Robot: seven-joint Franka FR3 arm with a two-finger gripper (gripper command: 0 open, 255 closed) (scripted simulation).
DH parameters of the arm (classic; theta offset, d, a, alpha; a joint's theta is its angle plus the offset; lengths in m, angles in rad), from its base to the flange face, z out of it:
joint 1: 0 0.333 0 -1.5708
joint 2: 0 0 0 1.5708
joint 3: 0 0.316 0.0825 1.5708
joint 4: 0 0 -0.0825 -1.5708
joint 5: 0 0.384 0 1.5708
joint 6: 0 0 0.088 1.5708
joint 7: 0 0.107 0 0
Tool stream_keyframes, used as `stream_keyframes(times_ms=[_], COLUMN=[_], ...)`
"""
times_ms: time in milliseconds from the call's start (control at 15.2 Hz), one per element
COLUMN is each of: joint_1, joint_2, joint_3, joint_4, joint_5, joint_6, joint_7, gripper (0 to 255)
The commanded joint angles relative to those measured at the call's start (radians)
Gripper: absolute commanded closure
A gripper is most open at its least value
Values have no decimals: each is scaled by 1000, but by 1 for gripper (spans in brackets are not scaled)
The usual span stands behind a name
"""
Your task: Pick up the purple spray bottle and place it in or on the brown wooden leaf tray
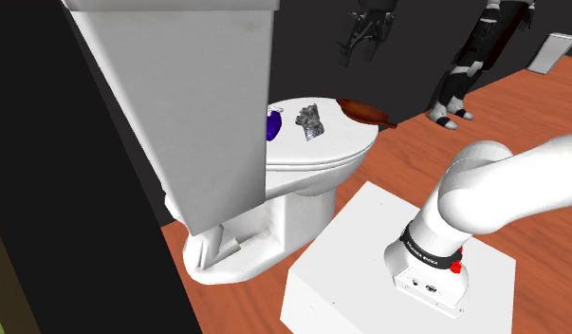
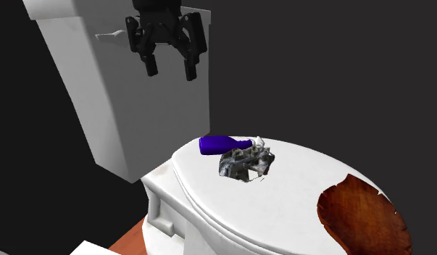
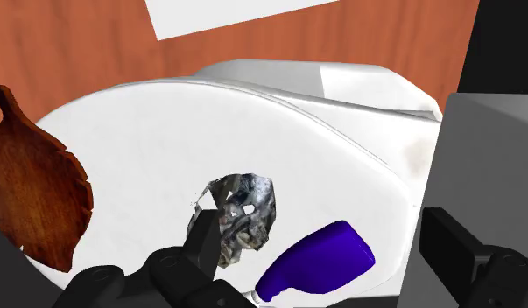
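Purple spray bottle (image 2: 222, 145) lay on its side on the toilet lid (image 2: 296, 195), touching a crumpled grey object (image 2: 246, 163). Leaf tray (image 2: 361, 217) bore nothing. No step was done yet. My claw (image 2: 169, 72) hung open, well above the bottle. Descent, grasp and transfer were all left.

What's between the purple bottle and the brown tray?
A crumpled grey lump beside the bottle, then bare lid to the tray; second exterior view shows it.
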Motion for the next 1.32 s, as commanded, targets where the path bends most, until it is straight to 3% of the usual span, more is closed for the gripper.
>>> stream_keyframes(times_ms=[0,594,1254], joint_1=[0,-62,-114], joint_2=[0,309,696], joint_3=[0,87,120], joint_4=[0,56,248], joint_5=[0,26,7], joint_6=[0,198,326], joint_7=[0,305,620], gripper=[0,0,0])
